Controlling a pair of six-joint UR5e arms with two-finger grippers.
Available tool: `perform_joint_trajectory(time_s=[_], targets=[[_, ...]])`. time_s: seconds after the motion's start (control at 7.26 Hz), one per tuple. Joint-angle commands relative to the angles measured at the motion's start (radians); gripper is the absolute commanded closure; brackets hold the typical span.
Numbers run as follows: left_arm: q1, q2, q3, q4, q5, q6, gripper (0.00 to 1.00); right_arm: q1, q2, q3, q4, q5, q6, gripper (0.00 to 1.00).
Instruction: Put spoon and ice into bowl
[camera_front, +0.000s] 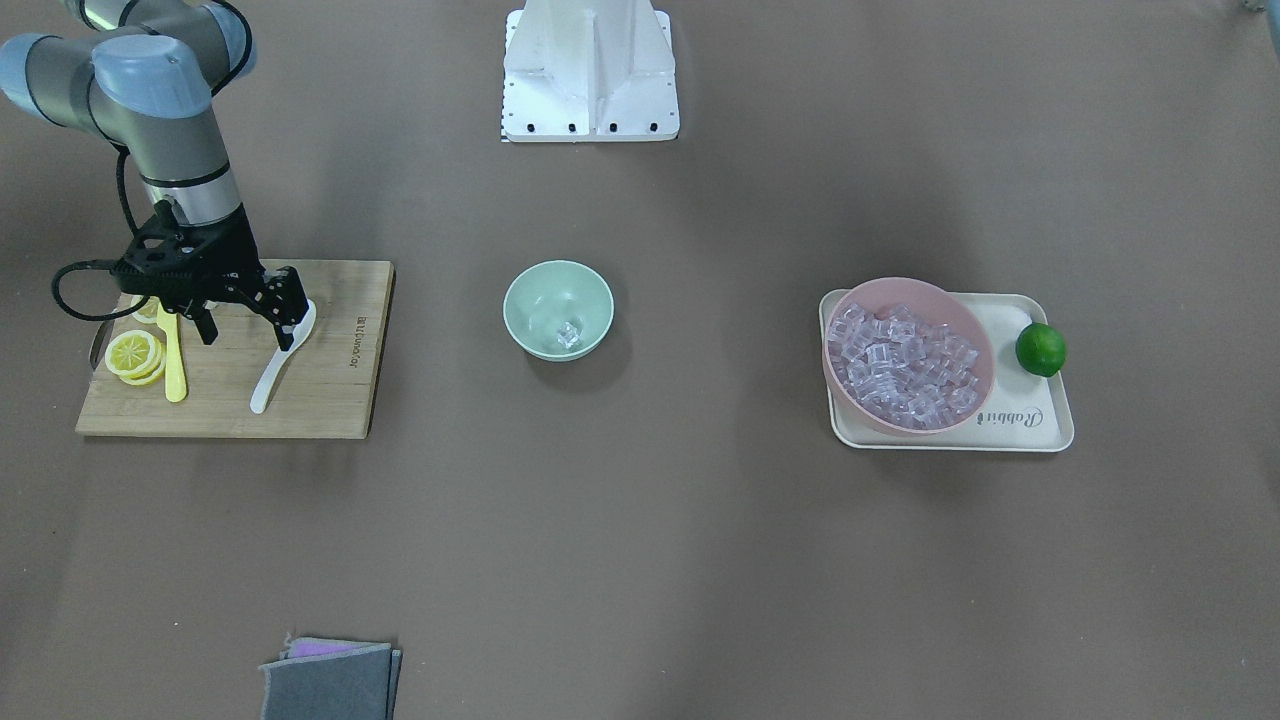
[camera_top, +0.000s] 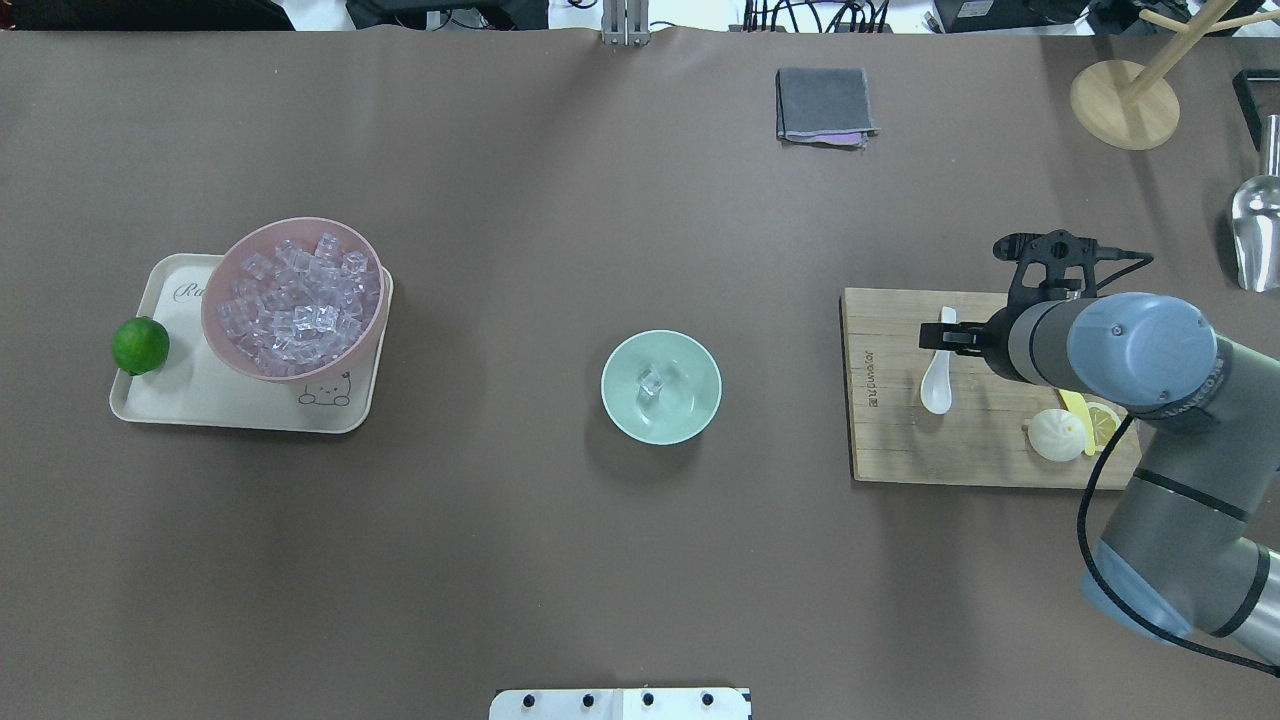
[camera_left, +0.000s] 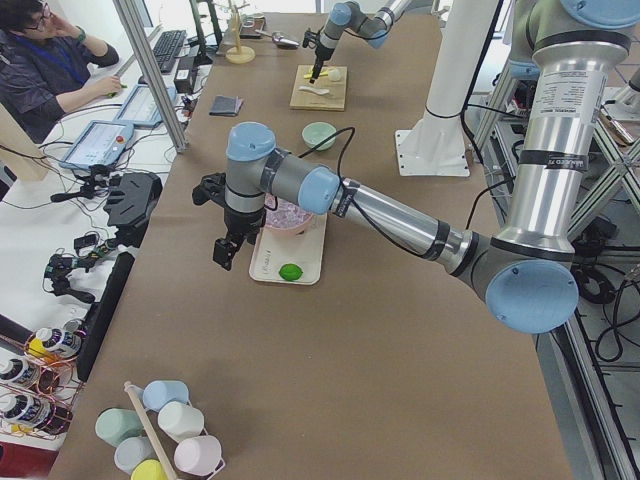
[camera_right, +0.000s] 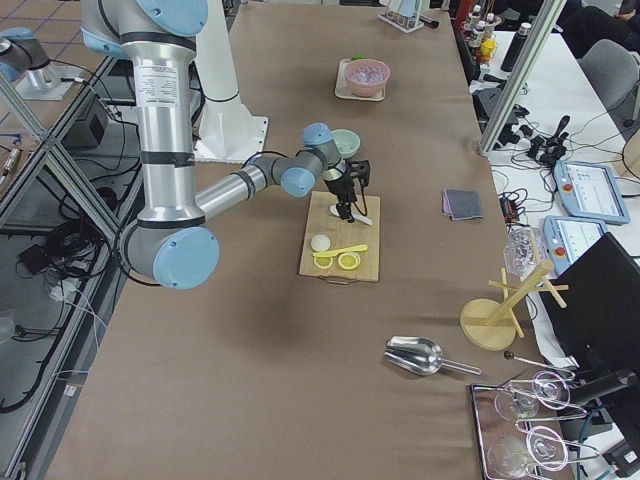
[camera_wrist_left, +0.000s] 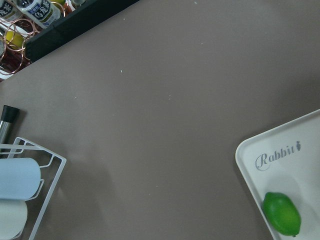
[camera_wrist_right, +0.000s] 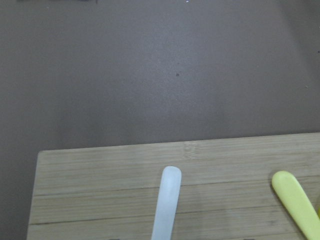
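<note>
The white spoon (camera_front: 281, 357) lies on the wooden cutting board (camera_front: 330, 400), its scoop toward the robot. It also shows in the overhead view (camera_top: 937, 385), and its handle shows in the right wrist view (camera_wrist_right: 166, 205). My right gripper (camera_front: 248, 322) hangs open just above the board, with one finger (camera_top: 945, 338) over the spoon. The mint-green bowl (camera_front: 530, 290) stands mid-table with one ice cube (camera_front: 568, 335) in it. The pink bowl (camera_front: 960, 320) holds many ice cubes (camera_front: 905, 365). My left gripper (camera_left: 225, 250) hangs beyond the tray's end; it is open.
A yellow knife (camera_front: 175, 362) and lemon slices (camera_front: 133, 355) lie on the board, with a white bun (camera_top: 1055, 435) beside them. The pink bowl and a lime (camera_front: 1040, 349) sit on a cream tray (camera_front: 1040, 425). A grey cloth (camera_front: 330, 680) and the robot base (camera_front: 590, 75) are also on the table.
</note>
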Motion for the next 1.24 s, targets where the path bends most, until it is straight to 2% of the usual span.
perform_joint_trajectory(time_s=[0.0,0.41,0.55,0.83,1.1], targets=[[-0.006,0.004,0.001,-0.002,-0.001,0.009,0.02,-0.042,0.022,-0.043,0.000,-0.070,0.108,0.29],[-0.006,0.004,0.002,-0.002,-0.001,0.009,0.02,-0.061,0.028,-0.046,-0.001,-0.096,0.146,0.50],[-0.006,0.004,0.004,-0.002,-0.001,0.011,0.02,-0.065,0.030,-0.047,-0.001,-0.096,0.148,0.52],[-0.004,0.004,0.007,-0.002,-0.001,0.011,0.02,-0.069,0.030,-0.050,-0.001,-0.104,0.148,0.61],[-0.004,0.003,0.007,-0.002,-0.001,0.008,0.02,-0.070,0.032,-0.066,-0.001,-0.110,0.146,0.64]])
